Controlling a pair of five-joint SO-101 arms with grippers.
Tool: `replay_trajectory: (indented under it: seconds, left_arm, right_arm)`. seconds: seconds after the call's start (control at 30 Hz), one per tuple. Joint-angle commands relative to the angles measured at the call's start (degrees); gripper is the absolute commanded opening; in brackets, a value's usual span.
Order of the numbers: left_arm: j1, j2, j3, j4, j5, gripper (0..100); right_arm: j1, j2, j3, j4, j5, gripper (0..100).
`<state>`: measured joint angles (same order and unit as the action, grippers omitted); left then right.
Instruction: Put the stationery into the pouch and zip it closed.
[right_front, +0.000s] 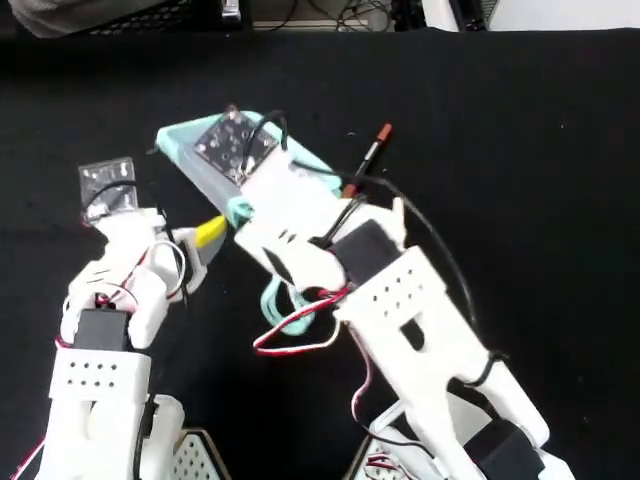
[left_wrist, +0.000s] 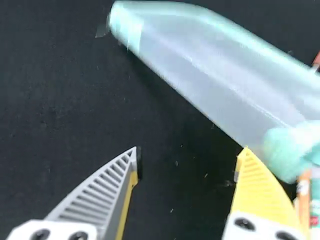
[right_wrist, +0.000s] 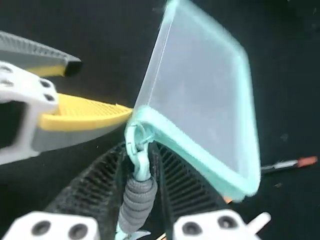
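Currently the mint-green translucent pouch (right_front: 185, 145) is held slantwise with its near corner lifted off the black desk (right_front: 520, 150). Its far end points toward the upper left of the high view, and its near corner sits under the right arm's wrist. The right gripper (right_wrist: 138, 150) has its black jaws clenched on the zipper pull (right_wrist: 136, 192), a grey ribbed tab hanging from a mint ring at that near corner. In the right wrist view the pouch rises at a tilt away from the jaws, its clear side panel facing the camera. The left gripper (left_wrist: 190, 152) sits just beside the same corner with its jaws released. The grey jaw and the yellow jaw stand well apart with bare desk between them. The yellow tip is close against the pouch's mint edge, though I cannot tell whether it touches. A pen (right_front: 372, 152) with an orange-red end lies on the desk outside the pouch, just beside its long side, its lower part hidden behind the right arm.
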<state>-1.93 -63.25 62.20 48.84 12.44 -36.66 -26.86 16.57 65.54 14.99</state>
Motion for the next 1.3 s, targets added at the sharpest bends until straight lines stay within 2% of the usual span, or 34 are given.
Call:
replay_trajectory:
  seconds: [0.0,0.13,0.3,0.4,0.5,0.67,0.9,1.1,1.27]
  left_arm:
    - [-0.48,-0.26,-4.26,0.26,3.43,32]
    - [-2.24,-1.32,-6.64,1.67,4.48,32]
    - [-4.09,-10.73,-11.74,13.36,4.22,32]
    - [-3.91,-18.55,-11.38,16.97,4.13,34]
    - [-3.38,-24.53,-6.73,15.74,4.04,35]
    - [-0.22,-29.54,-1.54,16.09,-1.23,35]
    - [-0.13,-30.07,0.40,14.59,-3.43,35]
    - [-0.48,-30.07,6.55,6.95,-3.87,35]
    - [-0.57,-30.07,6.99,5.80,-3.69,35]
  right_arm:
    - [0.00,0.13,-8.92,2.55,1.67,1.2]
    - [-4.04,0.13,-9.10,3.69,3.08,1.2]
    - [-6.42,0.13,-9.19,3.43,3.08,1.2]
    - [-6.42,0.13,-9.80,2.99,3.08,1.2]
    - [-6.42,0.13,-9.89,2.81,3.08,1.2]
    - [-6.33,0.13,-10.07,1.85,5.01,1.3]
    - [-6.33,0.13,-9.98,1.67,5.01,1.3]
    - [-6.33,0.13,-9.98,1.93,5.01,1.3]
    - [-6.33,0.13,-9.89,1.93,5.01,1.3]
